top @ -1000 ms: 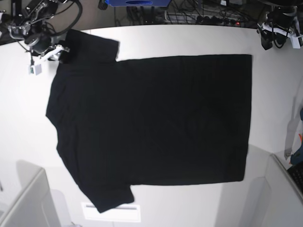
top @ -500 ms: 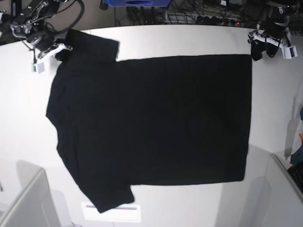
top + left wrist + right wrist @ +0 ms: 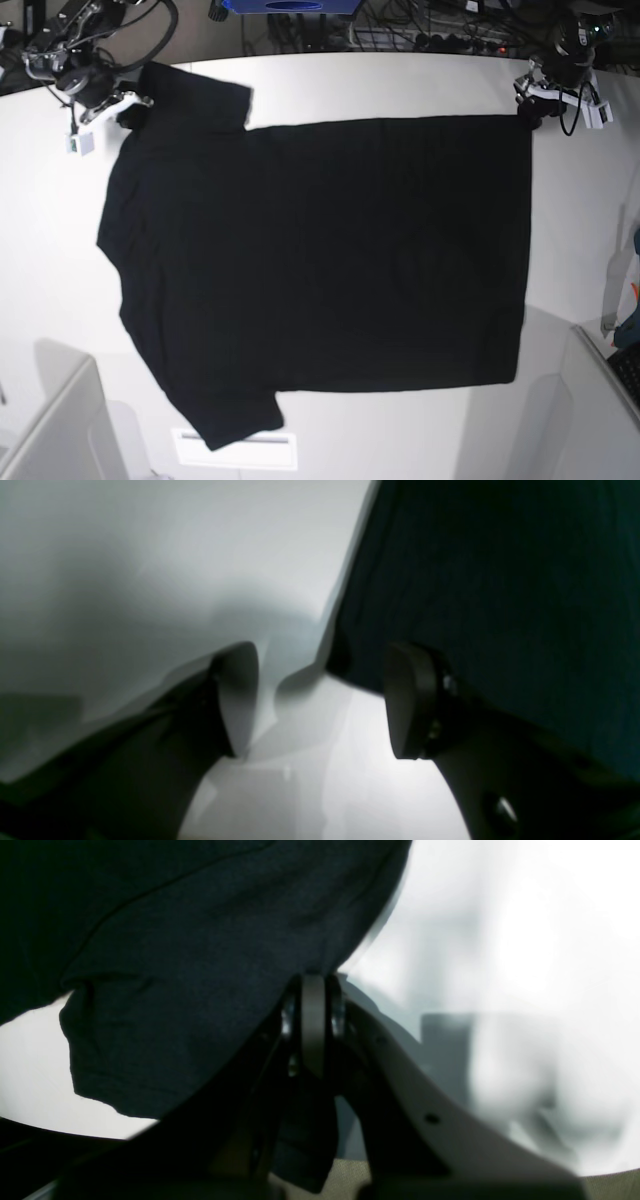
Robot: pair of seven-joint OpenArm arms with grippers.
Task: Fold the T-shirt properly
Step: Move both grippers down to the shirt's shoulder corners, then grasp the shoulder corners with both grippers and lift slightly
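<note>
Shirt [image 3: 320, 260] judged light, limp, best taken at corners; right hand [image 3: 314, 1027] clamped on sleeve cloth, left hand [image 3: 320, 700] gaping astride hem corner at table [image 3: 400, 80] far edge

Base view looks straight down from overhead — both wrist views sit close, sharing the T-shirt [image 3: 320, 260] corners.

Base view is evenly lit from overhead and sharp, with curved edges from a wide lens. The white table [image 3: 400, 85] is bright; the T-shirt [image 3: 320, 270] reads flat black. Both wrist views are dim, soft-focused close up, with blown-out glare at upper right of the right wrist view.
</note>
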